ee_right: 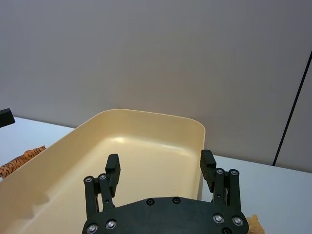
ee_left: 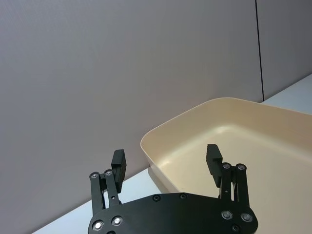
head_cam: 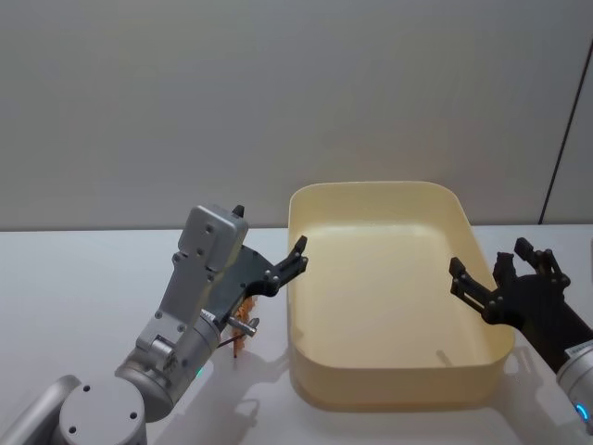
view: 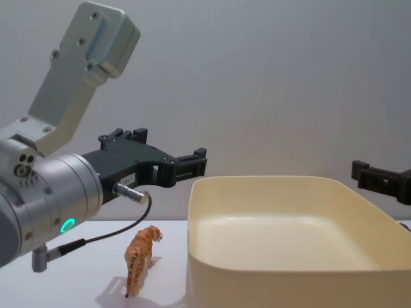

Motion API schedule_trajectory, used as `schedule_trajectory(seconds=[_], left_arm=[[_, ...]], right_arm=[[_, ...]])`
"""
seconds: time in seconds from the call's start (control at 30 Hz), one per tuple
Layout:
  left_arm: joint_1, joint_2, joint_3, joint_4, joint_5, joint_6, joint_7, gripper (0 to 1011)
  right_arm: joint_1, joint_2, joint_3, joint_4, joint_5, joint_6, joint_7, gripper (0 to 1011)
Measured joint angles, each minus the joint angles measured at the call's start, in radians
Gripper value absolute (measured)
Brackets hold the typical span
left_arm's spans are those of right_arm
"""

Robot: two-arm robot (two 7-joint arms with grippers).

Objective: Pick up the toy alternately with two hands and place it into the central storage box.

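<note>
Two empty claws flank an empty box [head_cam: 389, 385]; a toy tiger [view: 141, 255] stands outside it.
Your left gripper [ee_left: 165, 158], fingers spread wide and holding nothing, hangs by the box's left rim, with the tiger upright on the table [head_cam: 74, 278] below it, near the left wall. Your right gripper [ee_right: 160, 165], also spread and empty, sits at the right rim. The likely risk: reaching down, you clip the wall or topple the narrow tiger.
</note>
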Motion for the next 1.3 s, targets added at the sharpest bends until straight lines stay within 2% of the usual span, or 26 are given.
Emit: schedule_trajectory(seconds=[1.3], left_arm=[[0.000, 0.000, 0.000, 0.000, 0.000, 0.000, 0.000, 1002]], right_arm=[[0.000, 0.000, 0.000, 0.000, 0.000, 0.000, 0.000, 1001]])
